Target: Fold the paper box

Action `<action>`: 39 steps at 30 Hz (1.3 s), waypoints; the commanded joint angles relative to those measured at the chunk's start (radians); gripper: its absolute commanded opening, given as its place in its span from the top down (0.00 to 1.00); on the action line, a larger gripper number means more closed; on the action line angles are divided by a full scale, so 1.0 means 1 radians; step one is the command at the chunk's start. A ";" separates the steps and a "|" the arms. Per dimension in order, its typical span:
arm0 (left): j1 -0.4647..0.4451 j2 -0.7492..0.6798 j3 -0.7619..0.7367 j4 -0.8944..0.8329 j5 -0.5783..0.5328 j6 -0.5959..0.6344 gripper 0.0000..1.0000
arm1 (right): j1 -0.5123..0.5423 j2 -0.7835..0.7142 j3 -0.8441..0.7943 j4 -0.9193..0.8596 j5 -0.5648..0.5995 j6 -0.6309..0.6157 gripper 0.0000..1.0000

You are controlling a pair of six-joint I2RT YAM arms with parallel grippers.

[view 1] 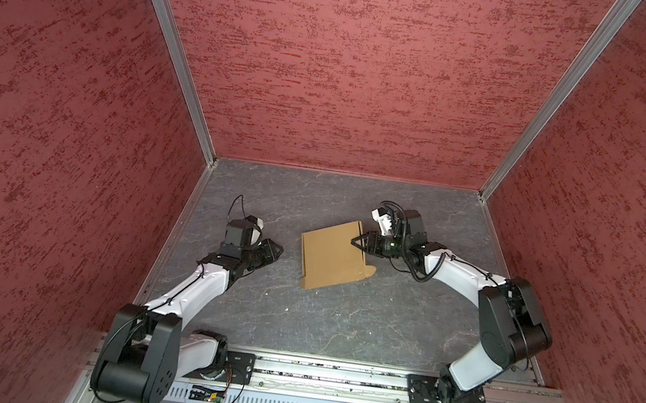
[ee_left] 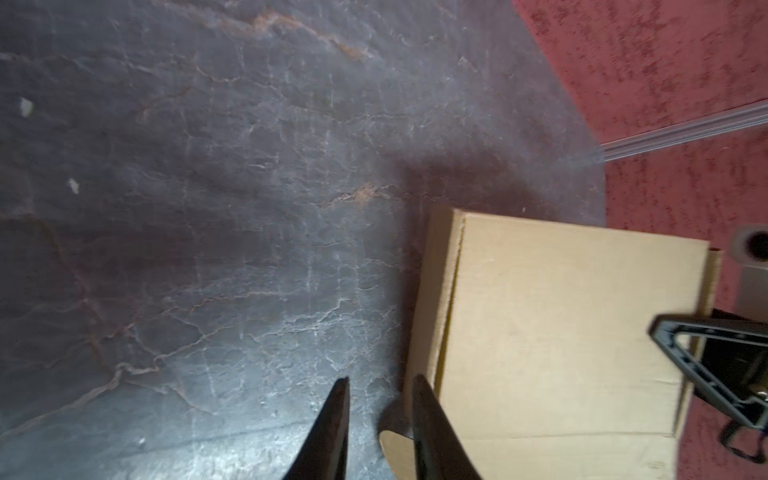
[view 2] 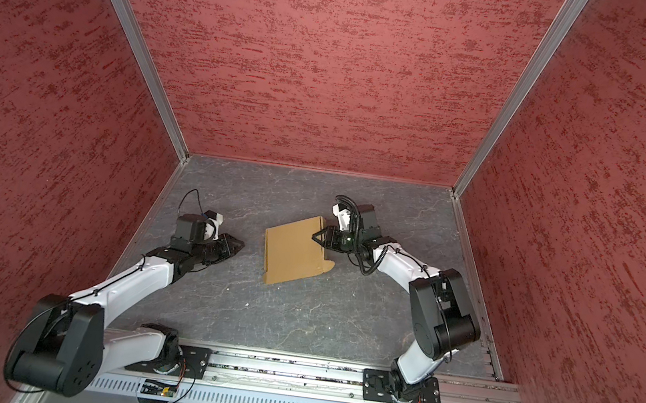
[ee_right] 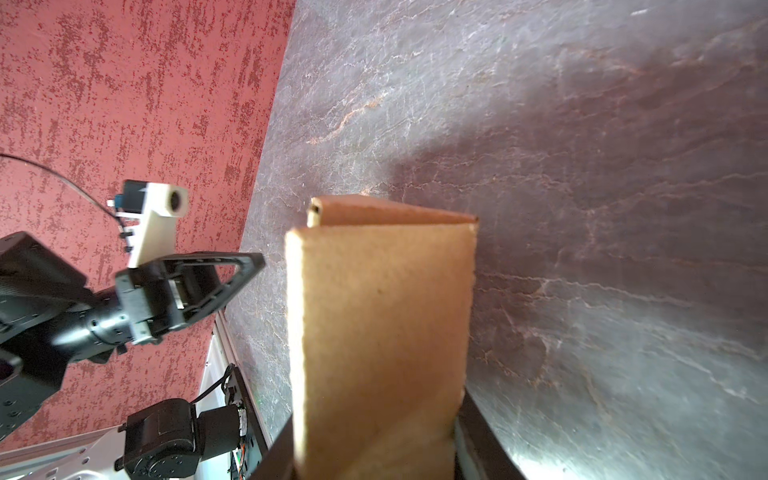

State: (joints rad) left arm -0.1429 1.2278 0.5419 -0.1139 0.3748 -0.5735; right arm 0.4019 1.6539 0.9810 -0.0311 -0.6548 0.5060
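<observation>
Both top views: the paper box [view 1: 331, 256] lay near the middle of the surface [view 1: 339, 330], turned askew. It was folded into a shallow, closed square. A rounded tab [view 1: 369, 272] stuck out at its near right corner. The left gripper [view 1: 277, 249] sat low to the left of the box and apart from it, with nothing between them. The right gripper [view 1: 356, 242] reached onto the box's right edge near the far corner. A pale speck [view 1: 286, 310] lay on the surface between the box and the front rail [view 1: 333, 373]. The surface was dark grey and veined like slate. Red textured walls [view 1: 371, 70] closed three sides, with aluminium posts [view 1: 173, 46] in the corners.

Left wrist view: the left gripper's fingers [ee_left: 432, 428] were slightly spread, with bare surface and part of the box showing between them and nothing held. One finger crossed in front of a rounded tab of the box. The box's top panel was plain tan and unprinted, with a seam along the side wall. The right gripper overlapped its far edge.

Right wrist view: the right gripper was pinching a tan panel of the box, which filled the gap between its fingers. A second flap edge showed beyond the panel. The left gripper was off to one side, clear of the box
</observation>
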 commanded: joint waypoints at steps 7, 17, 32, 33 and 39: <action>-0.180 0.235 0.127 -0.012 -0.170 0.004 0.83 | -0.004 -0.012 0.001 -0.005 -0.001 -0.011 0.63; -0.256 0.331 0.191 0.003 -0.225 -0.025 0.86 | 0.007 -0.005 -0.008 0.003 -0.012 0.004 0.57; -0.287 0.386 0.246 0.049 -0.211 -0.033 0.88 | 0.054 0.039 0.013 0.023 -0.008 0.035 0.46; -0.289 0.386 0.245 0.052 -0.209 -0.034 0.88 | 0.057 0.044 0.013 0.025 -0.008 0.040 0.46; -0.304 0.388 0.249 0.072 -0.214 -0.039 0.88 | 0.067 0.063 -0.002 0.089 -0.017 0.108 0.43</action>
State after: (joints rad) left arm -0.4328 1.6039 0.7692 -0.0868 0.1524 -0.6029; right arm 0.4568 1.7073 0.9806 -0.0151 -0.6552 0.5697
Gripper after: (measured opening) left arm 0.119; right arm 0.566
